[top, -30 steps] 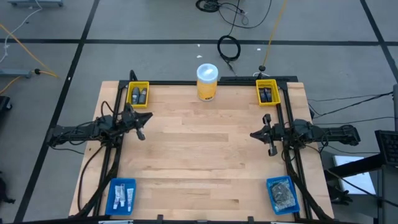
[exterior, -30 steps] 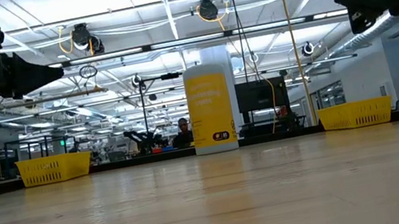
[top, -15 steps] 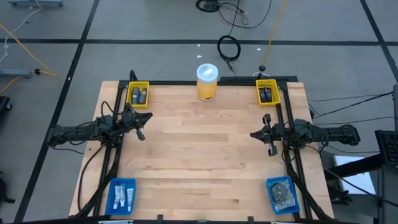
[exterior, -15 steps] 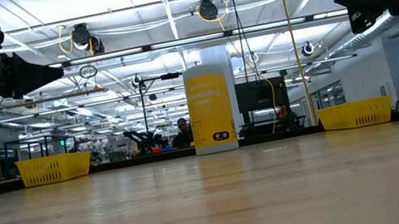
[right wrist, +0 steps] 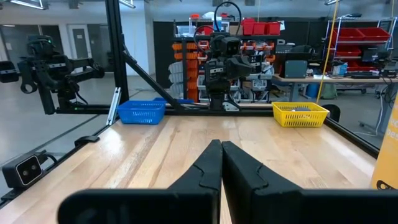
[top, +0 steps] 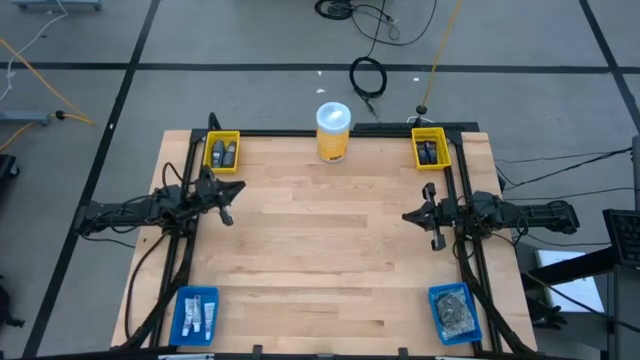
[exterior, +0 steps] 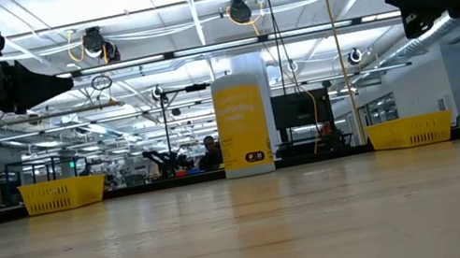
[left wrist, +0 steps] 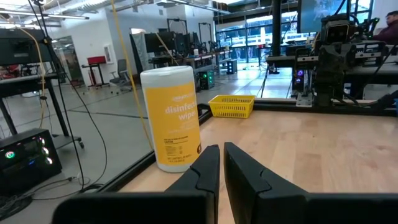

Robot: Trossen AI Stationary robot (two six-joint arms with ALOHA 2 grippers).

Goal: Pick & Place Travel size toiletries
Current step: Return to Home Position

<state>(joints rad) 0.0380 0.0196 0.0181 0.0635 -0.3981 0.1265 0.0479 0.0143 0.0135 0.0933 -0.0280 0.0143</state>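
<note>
- The left gripper (left wrist: 221, 149) has its 2 fingers (left wrist: 202, 171) drawn together to a thin slit with nothing between them. It hangs above the desk (top: 320, 260) near the 9 o'clock edge, facing the yellow jar (top: 333, 130) at 12 o'clock.
- The right gripper (right wrist: 221, 144) has its 2 fingers (right wrist: 205, 165) drawn just as close together. It hangs above the 3 o'clock edge, facing across the desk toward the left arm.
- In the low view both arms are cut off at the upper corners, but their fingertips show there.
- White tubes (top: 203, 318) lie in the left blue bin (top: 178, 315) at the 7 o'clock corner.
- A heap of grey and dark items (top: 456, 312) fills the right blue bin (top: 452, 288) at the 5 o'clock corner. The single pieces cannot be told apart.
- Dark containers (top: 222, 153) sit in the left yellow basket (top: 222, 134) at 11 o'clock.
- More dark containers (top: 430, 152) sit in the right yellow basket (top: 430, 130) at 1 o'clock.
- In the low view the basket walls hide what the baskets hold, and neither blue bin shows.
- The right wrist view shows only a strip of the jar, cut off at the picture's edge.
- A person (exterior: 211, 151) shows beyond the desk, just beside the jar, too small to make out further.
</note>
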